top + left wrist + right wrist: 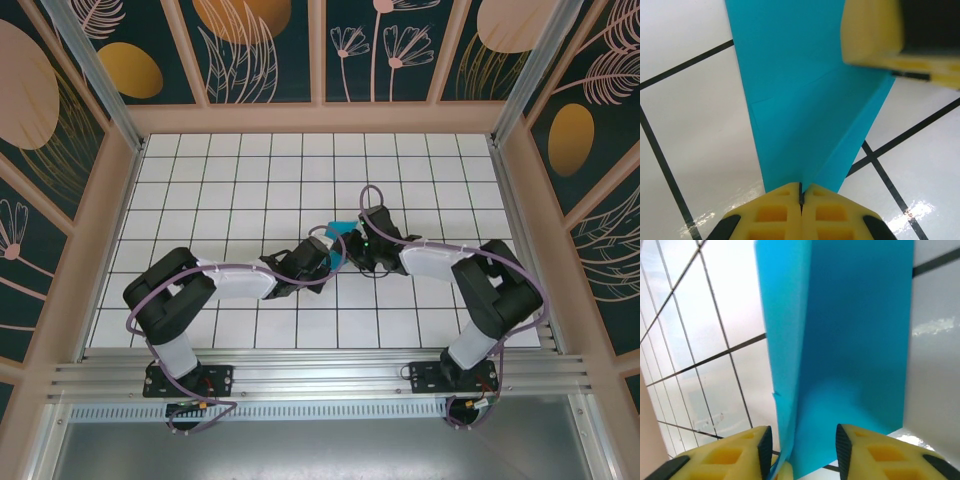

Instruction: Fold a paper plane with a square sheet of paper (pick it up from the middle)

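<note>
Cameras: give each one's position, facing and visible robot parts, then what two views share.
Top external: above and behind the bases, looking down on the tiled table; left arm and right arm show, meeting at the teal paper.
Left wrist: on the left arm, facing along its left gripper, shut on the paper.
Right wrist: on the right arm, facing past its open right gripper at the paper.
Both wrist views share the teal paper.

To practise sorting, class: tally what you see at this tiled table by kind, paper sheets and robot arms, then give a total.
creased teal paper sheet: 1
robot arms: 2, left arm and right arm
total: 3
</note>
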Robot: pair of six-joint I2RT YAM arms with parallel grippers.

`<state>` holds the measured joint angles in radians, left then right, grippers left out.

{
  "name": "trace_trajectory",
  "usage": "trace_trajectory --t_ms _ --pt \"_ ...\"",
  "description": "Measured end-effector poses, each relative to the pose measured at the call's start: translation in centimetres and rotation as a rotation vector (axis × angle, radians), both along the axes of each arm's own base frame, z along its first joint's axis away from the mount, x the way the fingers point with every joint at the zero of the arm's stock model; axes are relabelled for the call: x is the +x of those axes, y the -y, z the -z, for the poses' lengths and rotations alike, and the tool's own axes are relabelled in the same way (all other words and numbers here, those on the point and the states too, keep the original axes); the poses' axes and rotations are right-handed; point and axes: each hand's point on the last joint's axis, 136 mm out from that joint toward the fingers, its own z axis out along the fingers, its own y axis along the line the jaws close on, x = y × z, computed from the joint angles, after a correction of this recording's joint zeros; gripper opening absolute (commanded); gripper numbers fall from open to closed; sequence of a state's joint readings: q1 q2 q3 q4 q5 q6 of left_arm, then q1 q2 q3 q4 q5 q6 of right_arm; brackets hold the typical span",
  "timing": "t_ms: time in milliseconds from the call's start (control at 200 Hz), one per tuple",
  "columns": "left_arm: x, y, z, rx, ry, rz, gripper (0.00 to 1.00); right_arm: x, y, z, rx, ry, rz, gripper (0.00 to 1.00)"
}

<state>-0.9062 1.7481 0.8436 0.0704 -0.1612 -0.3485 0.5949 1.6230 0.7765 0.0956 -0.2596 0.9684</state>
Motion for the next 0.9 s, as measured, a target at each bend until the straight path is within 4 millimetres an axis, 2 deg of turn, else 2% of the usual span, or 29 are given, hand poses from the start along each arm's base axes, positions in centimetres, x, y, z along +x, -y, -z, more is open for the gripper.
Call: trace_trajectory --t_ms 185,305,555,776,901 --pt "-0.3 0.9 -0.1 -0.056 -0.050 0.035 0.00 0.5 1.3 -3.2 0.025 0.086 0.017 0.51" --pt "-0.6 1.3 0.2 -0.111 -0.117 0.054 0.00 0.2 2.0 -4.4 0.032 0.127 0.019 0.51" --pt "0.3 1.0 -0.1 -0.275 -0.216 0.037 0.01 -0.2 3.2 -4.1 0.029 0.145 0.010 0.46" --pt "0.0 1.1 -0.4 -0.367 -0.284 0.040 0.00 -0.2 2.3 -4.7 0.065 0.176 -0.040 0.32" --pt "-0.1 1.1 -0.5 -0.423 -0.313 0.033 0.01 -0.3 1.5 -3.9 0.074 0.165 -0.068 0.24"
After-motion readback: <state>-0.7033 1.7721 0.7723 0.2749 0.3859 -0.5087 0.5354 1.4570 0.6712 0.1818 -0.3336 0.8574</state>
